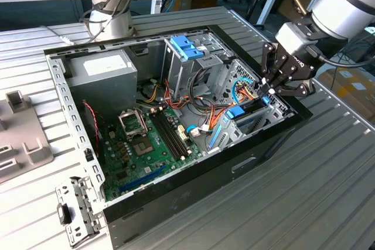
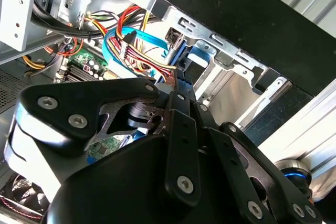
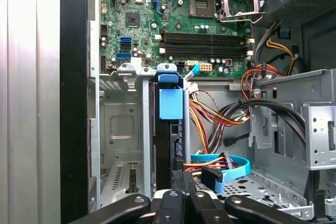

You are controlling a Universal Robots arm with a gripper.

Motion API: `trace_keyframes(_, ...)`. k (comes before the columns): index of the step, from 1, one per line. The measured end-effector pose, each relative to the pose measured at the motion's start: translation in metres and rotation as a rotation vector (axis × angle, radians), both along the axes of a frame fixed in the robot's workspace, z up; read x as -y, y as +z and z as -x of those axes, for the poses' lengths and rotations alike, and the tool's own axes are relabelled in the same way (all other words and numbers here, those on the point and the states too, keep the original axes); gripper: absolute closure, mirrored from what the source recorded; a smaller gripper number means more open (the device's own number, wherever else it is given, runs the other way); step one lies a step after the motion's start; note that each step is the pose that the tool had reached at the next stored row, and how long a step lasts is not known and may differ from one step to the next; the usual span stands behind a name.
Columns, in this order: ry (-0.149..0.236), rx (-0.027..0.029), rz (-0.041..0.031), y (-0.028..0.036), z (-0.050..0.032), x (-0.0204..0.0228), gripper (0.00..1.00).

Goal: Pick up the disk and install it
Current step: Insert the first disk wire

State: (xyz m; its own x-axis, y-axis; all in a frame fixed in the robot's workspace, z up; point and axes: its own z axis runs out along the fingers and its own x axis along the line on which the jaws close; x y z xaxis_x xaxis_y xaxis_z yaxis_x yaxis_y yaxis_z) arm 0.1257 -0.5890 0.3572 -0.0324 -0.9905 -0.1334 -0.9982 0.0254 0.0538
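The install step is in hand: the disk (image 3: 170, 129) is on edge in the drive cage (image 3: 121, 129), by the closed gripper, at about three o'clock in the open case (image 1: 76, 139). It seems partly seated; pressing further calls for straight alignment.

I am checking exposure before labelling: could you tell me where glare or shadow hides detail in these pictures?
In the first wrist view, the bench strip beside the case is washed out white. In the second wrist view, the gripper is dark, its linkage blocking the foreground. In the exterior view, lighting is even, the motherboard clear.
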Motion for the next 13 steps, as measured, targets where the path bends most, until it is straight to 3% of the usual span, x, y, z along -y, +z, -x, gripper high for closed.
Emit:
trace_keyframes(9, 0.0, 0.0, -0.0004, -0.0021, -0.001, 0.0, 0.89)
trace_keyframes(13, 0.0, 0.0, -0.0004, -0.0101, -0.0011, 0.0, 0.89)
